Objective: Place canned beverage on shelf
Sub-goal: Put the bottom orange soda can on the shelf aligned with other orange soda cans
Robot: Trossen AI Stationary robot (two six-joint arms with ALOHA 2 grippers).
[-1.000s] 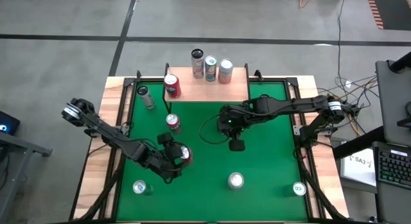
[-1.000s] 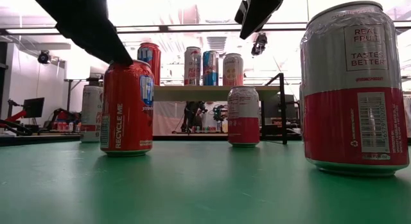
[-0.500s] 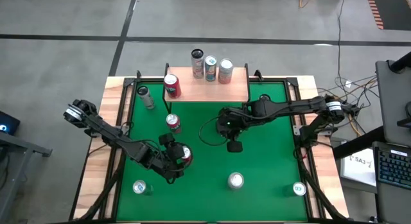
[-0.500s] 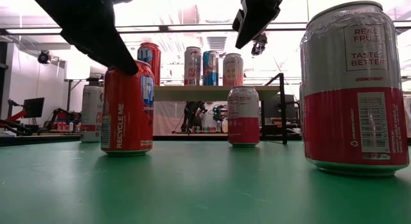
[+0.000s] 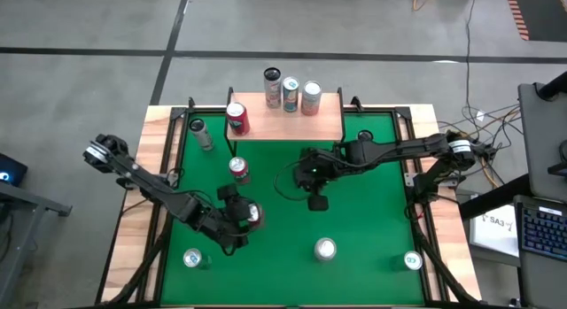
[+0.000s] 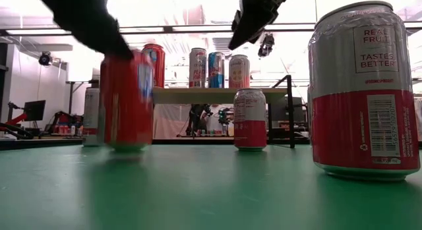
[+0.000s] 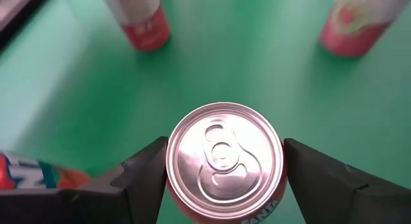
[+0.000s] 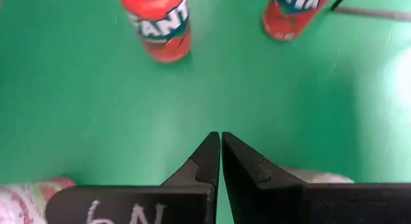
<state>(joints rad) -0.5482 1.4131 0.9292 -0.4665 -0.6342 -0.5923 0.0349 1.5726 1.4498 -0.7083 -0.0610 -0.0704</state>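
A red can with a silver top [image 7: 223, 161] is held just clear of the green table left of centre [image 5: 255, 213] and shows blurred in the low view [image 6: 125, 101]. My left gripper [image 7: 225, 176] comes in from the table's near left, one finger on each side of the can, shut on it. The shelf [image 5: 283, 125], a light wood top on black legs, stands at the far edge and carries several cans. My right gripper [image 8: 221, 142] hangs shut and empty above the table's middle [image 5: 316, 203], to the right of the red can. My left gripper pinches the red can's upper side wall [image 7: 172, 185], just under the rim, between its two fingers [image 7: 144, 176]. The fingers slant down from the table's near left. The can stays upright, its bottom just clear of the table.
A red-and-white can [image 5: 239, 170] stands between the held can and the shelf, and a grey one [image 5: 202, 134] near the far left. Three more cans [image 5: 192, 258], [image 5: 325, 249], [image 5: 412, 260] stand along the near edge. A wooden border frames the table.
The red can has risen a little with my left gripper's fingers, upward in the low view, and now shows blurred there. My right gripper has drifted slightly toward the table's left, still shut.
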